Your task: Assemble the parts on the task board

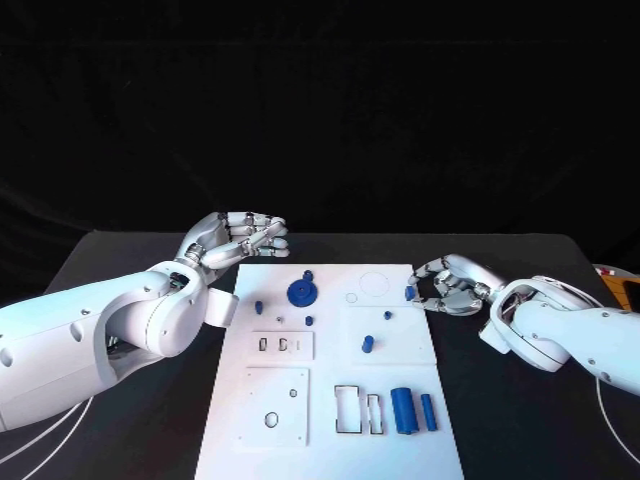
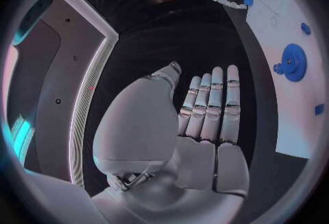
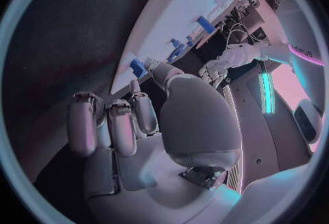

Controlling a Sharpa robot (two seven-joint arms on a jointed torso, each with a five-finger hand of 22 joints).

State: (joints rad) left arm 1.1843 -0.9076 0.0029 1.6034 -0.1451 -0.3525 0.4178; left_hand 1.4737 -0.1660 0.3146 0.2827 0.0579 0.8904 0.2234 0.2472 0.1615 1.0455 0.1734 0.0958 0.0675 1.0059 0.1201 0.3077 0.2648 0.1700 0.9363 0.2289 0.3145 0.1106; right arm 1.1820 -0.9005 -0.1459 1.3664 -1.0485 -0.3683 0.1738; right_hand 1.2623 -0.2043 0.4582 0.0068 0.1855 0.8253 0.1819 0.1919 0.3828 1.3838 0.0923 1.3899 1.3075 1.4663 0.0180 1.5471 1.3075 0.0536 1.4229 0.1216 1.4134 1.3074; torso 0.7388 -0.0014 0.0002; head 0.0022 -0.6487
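The white task board (image 1: 335, 400) lies in the middle of the black table. My right hand (image 1: 450, 285) hovers at its right edge with the fingers curled in, and it pinches a small blue part (image 1: 410, 293) at the fingertips; the left wrist view shows this part (image 2: 248, 1) and the right wrist view shows it (image 3: 139, 66) beside the thumb. My left hand (image 1: 241, 238) floats off the board's far left corner, its fingers (image 2: 213, 103) straight and holding nothing. A blue gear (image 1: 303, 292) stands on the far part of the board.
Small blue pegs (image 1: 366, 343) sit around the board's middle. A blue cylinder (image 1: 404, 404) and a blue bar (image 1: 428, 411) lie near its front right, beside rectangular slots (image 1: 356, 410). An orange and white object (image 1: 630, 290) lies at the table's right edge.
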